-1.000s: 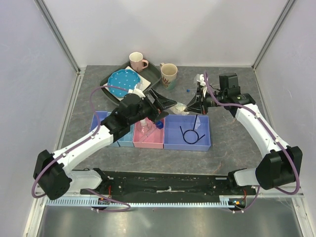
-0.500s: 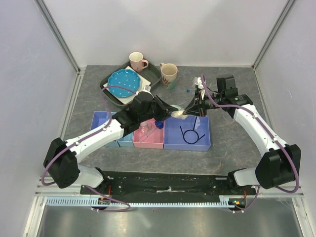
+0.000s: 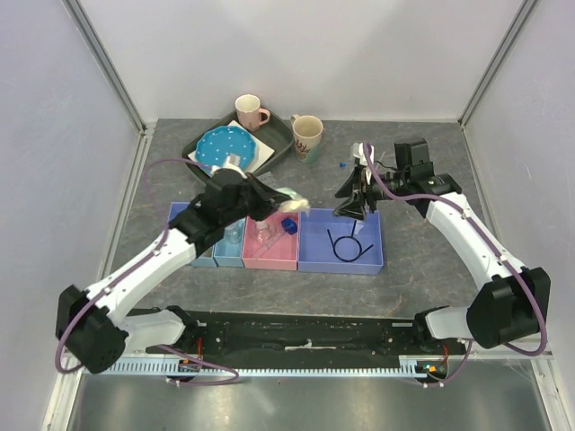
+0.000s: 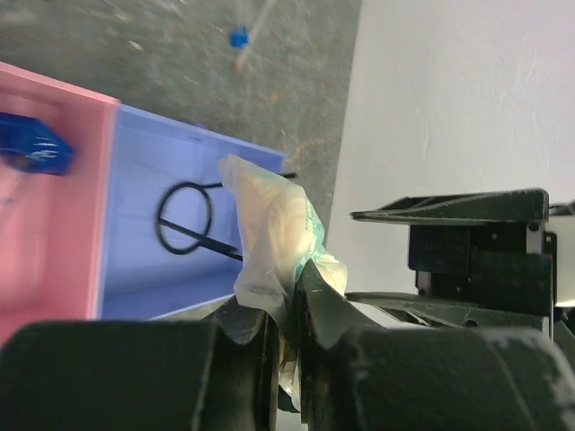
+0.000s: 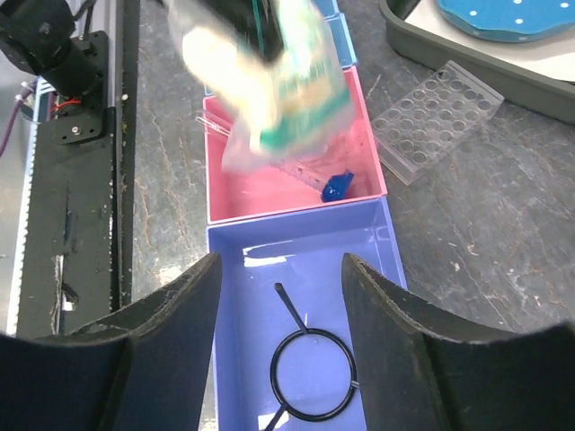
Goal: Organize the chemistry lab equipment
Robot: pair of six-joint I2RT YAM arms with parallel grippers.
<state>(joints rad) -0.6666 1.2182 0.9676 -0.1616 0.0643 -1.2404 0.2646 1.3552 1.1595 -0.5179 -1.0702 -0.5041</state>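
Note:
My left gripper [image 3: 280,205] is shut on a crumpled clear packet [image 4: 272,226] with tan and green contents, held in the air over the seam between the pink bin [image 3: 269,251] and the purple bin [image 3: 359,256]. The right wrist view shows that packet [image 5: 269,85] blurred. My right gripper [image 5: 280,265] stands open and empty above the purple bin, right over the thin black looped wire [image 5: 312,379]. A blue cap-like piece [image 5: 337,186] lies in the pink bin. The clear welled tray [image 5: 436,117] rests on the table beside the bins. A blue-tipped stick [image 4: 244,38] lies on the bare table.
A dark tray [image 3: 280,135] at the back holds the blue dotted plate [image 3: 225,145]. A pink mug [image 3: 250,112] and a beige mug [image 3: 307,135] stand near it. Two small blue bins [image 3: 208,256] sit left of the pink bin. White walls close in on three sides.
The packet has passed from my right gripper to my left. The left jaws shut on it and drew back to the left; the right jaws opened and let go.

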